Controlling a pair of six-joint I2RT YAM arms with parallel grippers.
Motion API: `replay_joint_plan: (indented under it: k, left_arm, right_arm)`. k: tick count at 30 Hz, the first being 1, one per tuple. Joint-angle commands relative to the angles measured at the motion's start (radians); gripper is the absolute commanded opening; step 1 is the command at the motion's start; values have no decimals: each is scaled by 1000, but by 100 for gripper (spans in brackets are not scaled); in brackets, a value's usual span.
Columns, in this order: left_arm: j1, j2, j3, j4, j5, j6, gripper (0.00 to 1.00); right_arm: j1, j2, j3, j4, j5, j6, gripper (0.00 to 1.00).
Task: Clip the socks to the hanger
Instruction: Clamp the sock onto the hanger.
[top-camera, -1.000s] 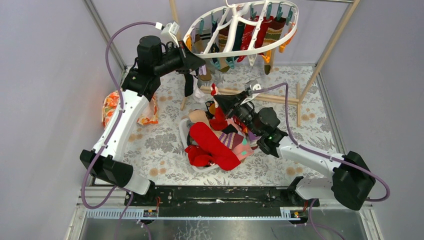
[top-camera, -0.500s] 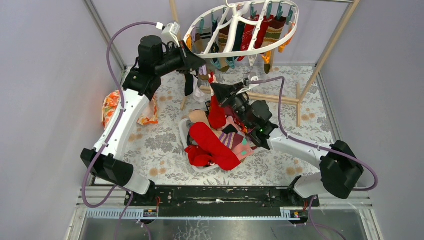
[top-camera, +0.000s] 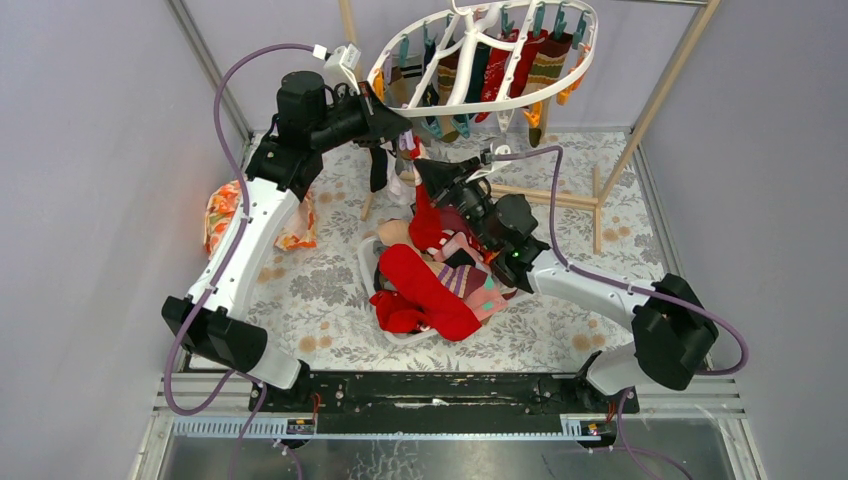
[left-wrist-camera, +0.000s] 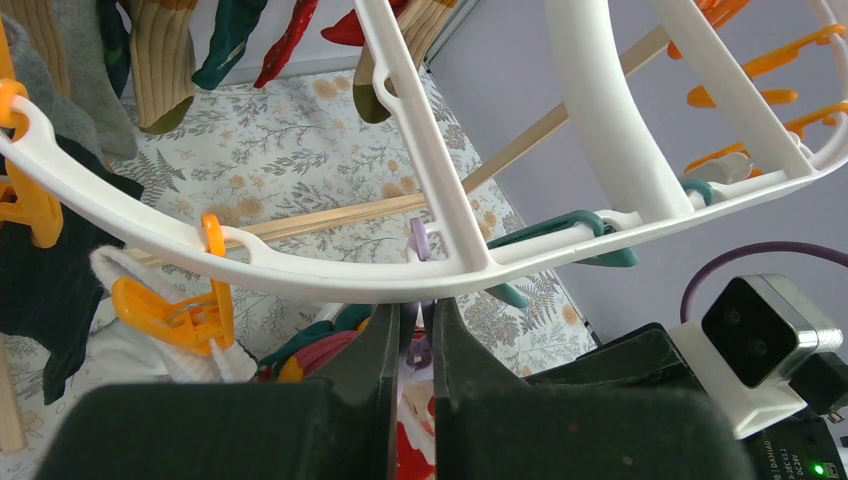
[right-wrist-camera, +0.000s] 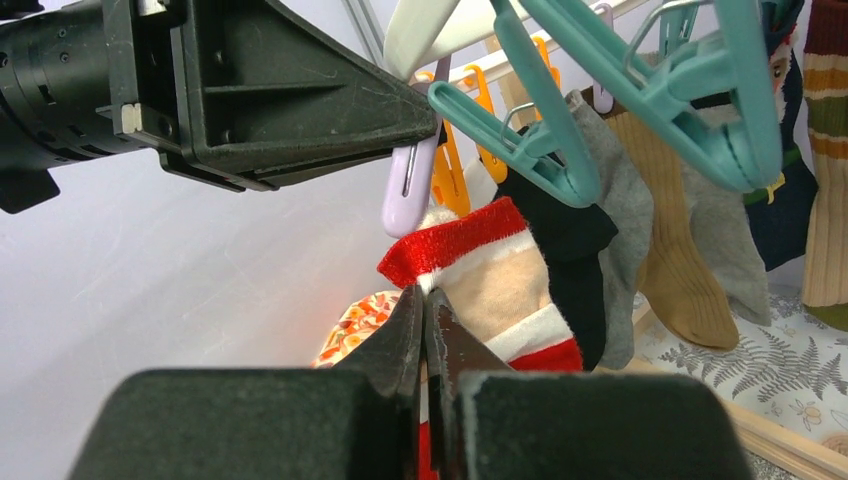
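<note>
Currently, I read the left gripper (left-wrist-camera: 416, 318) as pressed together on a lilac clip (right-wrist-camera: 405, 190). This clip hangs from the near-left rim of the hanger (left-wrist-camera: 300, 278), and the fingers grip it just beneath the white rim.

The right gripper (right-wrist-camera: 428, 298) is clamped on a red-and-white striped sock (right-wrist-camera: 490, 270), with its fingers together just under the cuff. The cuff is raised to a position just below and beside the lilac clip; I cannot tell whether the two touch. In the top view, the body of this sock hangs down from the right gripper toward the pile of socks (top-camera: 425, 290) on the floral table cover (top-camera: 320, 290).

The hanger is suspended, tilted, above the far side of the table. Several clipped socks (top-camera: 520, 65) hang along its far side. A teal clip (right-wrist-camera: 540, 140) sits just beside the lilac clip. An orange floral cloth (top-camera: 222, 215) lies at the left edge, beside the left arm.
</note>
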Motion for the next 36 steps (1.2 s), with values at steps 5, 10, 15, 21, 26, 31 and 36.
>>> replay_joint_plan:
  k: [5,10,15,21,26,31,36]
  left_arm:
    - [-10,7,17,20,19,-5,0]
    - [-9,5,22,20,22,-9,0]
    - [-10,5,21,20,19,-10,0]
    - [-10,4,32,19,20,-11,0]
    - [-9,2,45,10,18,-8,0]
    - [-10,-6,25,10,18,-12,0]
    - [-10,-8,14,11,14,-9,0]
  right_arm:
    - [15,24,79,44,-7,0,0]
    - [18,21,50,50,9,7,0]
    - [24,21,48,51,10,-2,0]
    - [31,13,29,42,25,-8,0]
    - [38,-4,-20,57,48,-1,0]
    - [39,-5,17,41,47,-19,0]
    - [40,6,62,31,42,-30,0]
